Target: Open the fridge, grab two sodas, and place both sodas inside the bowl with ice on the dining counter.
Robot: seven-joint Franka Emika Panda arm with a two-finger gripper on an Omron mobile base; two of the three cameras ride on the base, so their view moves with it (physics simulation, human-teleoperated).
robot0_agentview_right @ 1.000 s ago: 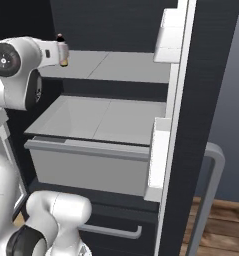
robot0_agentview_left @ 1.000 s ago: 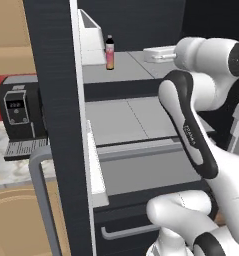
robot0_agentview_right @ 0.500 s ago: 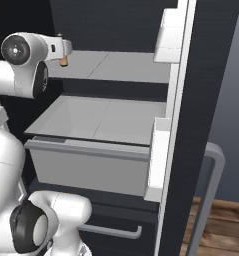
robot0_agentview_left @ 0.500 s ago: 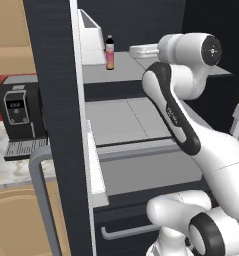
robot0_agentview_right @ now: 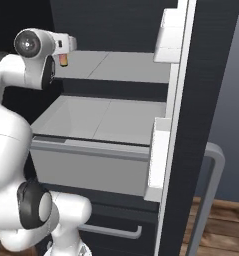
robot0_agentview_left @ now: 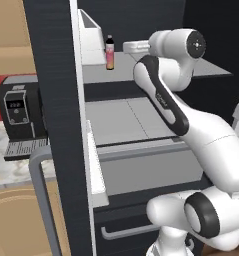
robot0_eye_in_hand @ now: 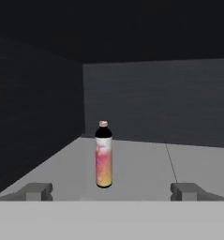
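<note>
Slim soda bottle (robot0_eye_in_hand: 103, 155) with a dark neck, pale cap and pink-to-orange body stands upright on the grey upper shelf (robot0_agentview_left: 121, 67) inside the open tall black fridge (robot0_agentview_left: 51, 100), near the shelf's left side. The two-finger gripper (robot0_eye_in_hand: 111, 191) faces it, jaws spread wide, holding nothing, short of the bottle. In the right base view the white hand hides most of the bottle; label print is illegible.

No text, brand or number can be read anywhere. The slim bottle with pale cap and pink-orange body (robot0_eye_in_hand: 103, 156), standing upright ahead of the open fingertips (robot0_eye_in_hand: 37, 191), carries a pale label too blurred to make out. The black coffee machine (robot0_agentview_left: 20, 113) has a small display panel, its marks illegible.
</note>
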